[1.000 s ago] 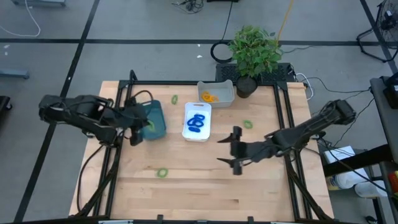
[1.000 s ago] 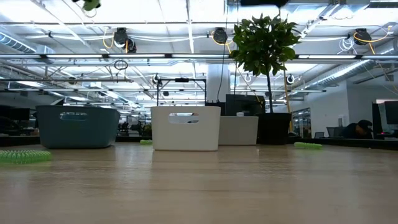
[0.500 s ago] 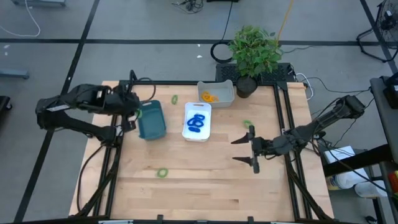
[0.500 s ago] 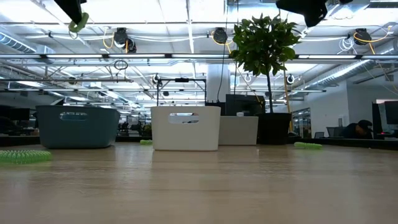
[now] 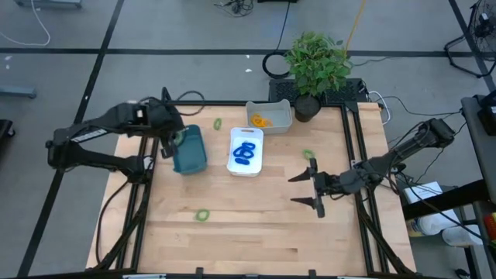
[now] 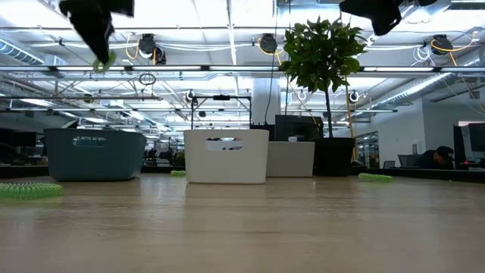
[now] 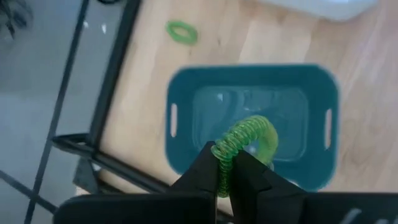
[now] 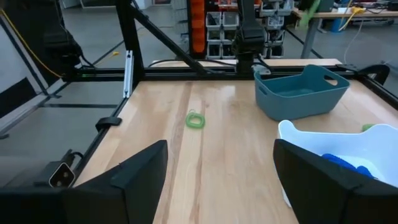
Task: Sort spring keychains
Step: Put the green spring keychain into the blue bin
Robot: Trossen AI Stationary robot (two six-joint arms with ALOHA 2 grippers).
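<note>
My left gripper [image 5: 173,142] hangs over the left end of the teal tray [image 5: 189,150], shut on a green spring keychain [image 7: 247,137]. My right gripper [image 5: 313,188] stands open above the table's right half, nothing between its fingers. Blue keychains [image 5: 245,152] lie in a white tray [image 5: 256,132]; an orange one [image 5: 260,121] lies in the far white tray [image 5: 279,108]. Loose green keychains lie flat on the table at the far side [image 5: 218,123], near left [image 5: 203,215] and right [image 5: 308,154]. My left gripper pinches one end of the green coil's loop [image 7: 222,154] between its two fingertips, coming steeply from above. The rest of the coil arches out past the fingers, lifted clear above the teal tray [image 7: 249,81].
A potted plant [image 5: 316,63] stands at the table's far right corner beside the far white tray. A black frame rail [image 5: 358,147] runs along the table's sides. Bare wood lies across the near half of the table.
My left gripper has swung from beside the teal tray's near left corner toward the far edge and over the tray, sinking a little, with the green keychain still held. My right gripper drew back toward the table's right edge, then kept still.
</note>
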